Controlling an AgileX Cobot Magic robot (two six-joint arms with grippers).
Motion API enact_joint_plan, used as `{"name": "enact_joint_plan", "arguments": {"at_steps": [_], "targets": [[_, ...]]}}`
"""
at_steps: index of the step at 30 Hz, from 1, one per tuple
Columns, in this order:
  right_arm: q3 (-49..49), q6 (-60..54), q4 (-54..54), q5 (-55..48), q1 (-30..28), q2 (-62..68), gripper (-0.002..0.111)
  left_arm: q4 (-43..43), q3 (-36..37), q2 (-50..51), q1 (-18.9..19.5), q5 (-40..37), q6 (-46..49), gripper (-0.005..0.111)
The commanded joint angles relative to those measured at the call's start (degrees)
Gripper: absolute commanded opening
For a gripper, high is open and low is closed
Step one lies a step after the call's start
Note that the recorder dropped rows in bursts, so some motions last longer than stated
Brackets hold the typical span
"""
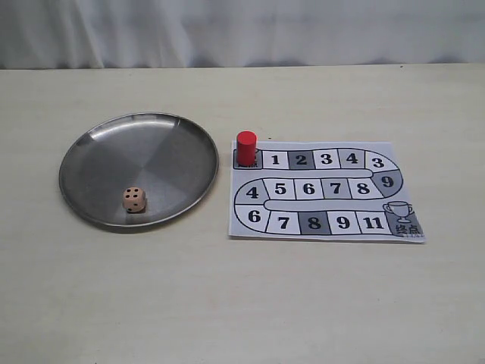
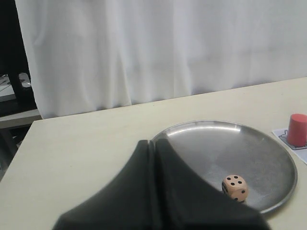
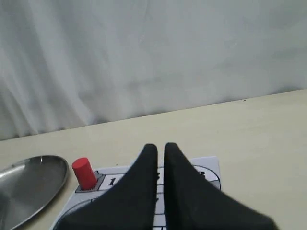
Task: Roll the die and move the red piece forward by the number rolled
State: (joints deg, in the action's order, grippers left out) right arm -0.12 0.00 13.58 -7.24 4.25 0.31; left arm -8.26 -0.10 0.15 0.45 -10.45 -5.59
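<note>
The die [image 1: 135,199] is a pale wooden cube with black pips, lying in the near part of a round metal plate [image 1: 151,155] on the left. The red piece [image 1: 246,146] stands upright on the start square at the far left corner of the paper game board [image 1: 395,154]. Neither gripper shows in the exterior view. In the left wrist view my left gripper [image 2: 153,142] is shut and empty, held back from the plate [image 2: 216,143], with the die [image 2: 235,187] and red piece [image 2: 297,129] beyond. My right gripper [image 3: 160,146] is shut and empty held back from the board [image 3: 211,165], right of the red piece [image 3: 84,173].
The board's numbered track runs right from the red piece, bends back, and ends at a trophy square [image 1: 402,218]. Pale tabletop [image 1: 242,303] lies all around, and a white curtain [image 1: 242,30] hangs behind the table's far edge. The plate's rim [image 3: 29,182] lies close to the board.
</note>
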Motion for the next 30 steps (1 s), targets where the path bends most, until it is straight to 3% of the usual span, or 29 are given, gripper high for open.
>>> {"name": "enact_joint_plan", "arguments": {"at_steps": [1,6,14,24,26,30], "targets": [[0.1,0.0,1.2,6.6,-0.1,-0.3,0.004,0.0,0.1,-0.1,-0.5,0.5,-0.1,0.0],[0.1,0.0,1.0,15.0,-0.1,-0.3,0.004,0.0,0.1,-0.1,-0.5,0.5,-0.1,0.0],[0.1,-1.2,0.5,13.2,-0.1,8.2,0.004,0.0,0.1,-0.1,-0.5,0.5,-0.1,0.0],[-10.0,1.4,0.5,13.1,0.5,52.0,0.004,0.0,0.1,-0.1,-0.5,0.5,-0.1,0.0],[-13.2,1.4,1.1,14.3,4.4,58.5,0.004,0.0,0.1,-0.1,-0.5,0.5,-0.1,0.0],[-22.5,1.8,0.5,20.0,18.5,69.0,0.005,0.0,0.1,-0.1,-0.5,0.5,-0.1,0.0]]}}
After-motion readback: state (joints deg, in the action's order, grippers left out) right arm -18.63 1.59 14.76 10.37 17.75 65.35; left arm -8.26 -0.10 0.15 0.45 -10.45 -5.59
